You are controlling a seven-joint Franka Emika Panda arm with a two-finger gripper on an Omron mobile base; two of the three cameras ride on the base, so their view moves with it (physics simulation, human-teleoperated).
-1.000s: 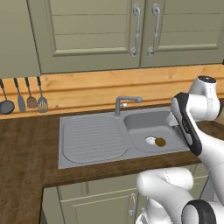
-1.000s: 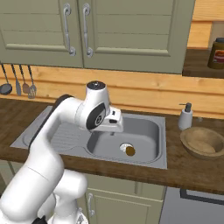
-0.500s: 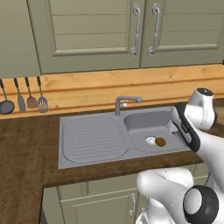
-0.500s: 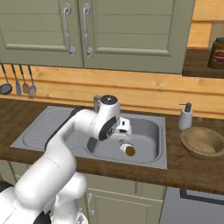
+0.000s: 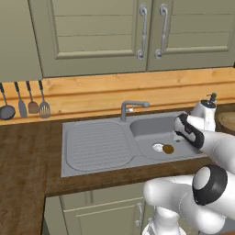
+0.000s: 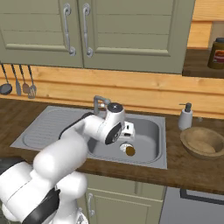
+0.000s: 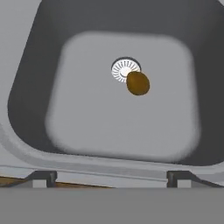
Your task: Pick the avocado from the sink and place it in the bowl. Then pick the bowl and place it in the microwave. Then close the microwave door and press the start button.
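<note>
Avocado (image 7: 138, 83) lies on the floor of the sink (image 7: 26, 87) basin, its edge touching and partly overlapping the round silver drain (image 7: 124, 69), which sits at about 10 o'clock from the fruit in the hand view. In the left base view the avocado (image 5: 168, 149) rests just at 3 o'clock of the drain (image 5: 158, 147), and in the right base view the avocado (image 6: 130, 151) sits at roughly 5 o'clock of the drain (image 6: 125, 147). The gripper (image 7: 112, 176) hangs above the basin's near rim with its two dark fingertips (image 7: 42, 176) spread wide apart at the bottom of the hand view, nothing between them, and the avocado well apart from them toward 12 o'clock. From the right base view the white hand (image 6: 127, 130) is seen against the back-left part of the basin, close to the curved faucet (image 6: 100, 103). The sink (image 5: 92, 147) has its ribbed drainboard at 9 o'clock of the basin in the left base view. The bowl (image 6: 204, 142), wooden and with nothing in it, stands on the wooden counter (image 6: 192, 168) at 3 o'clock of the sink (image 6: 48, 127) in the right base view, with a soap dispenser (image 6: 185, 117) just behind it at about 11 o'clock. Utensils (image 5: 23, 103) hang on the wall at 9 o'clock of the faucet (image 5: 131, 108) in the left base view.
</note>
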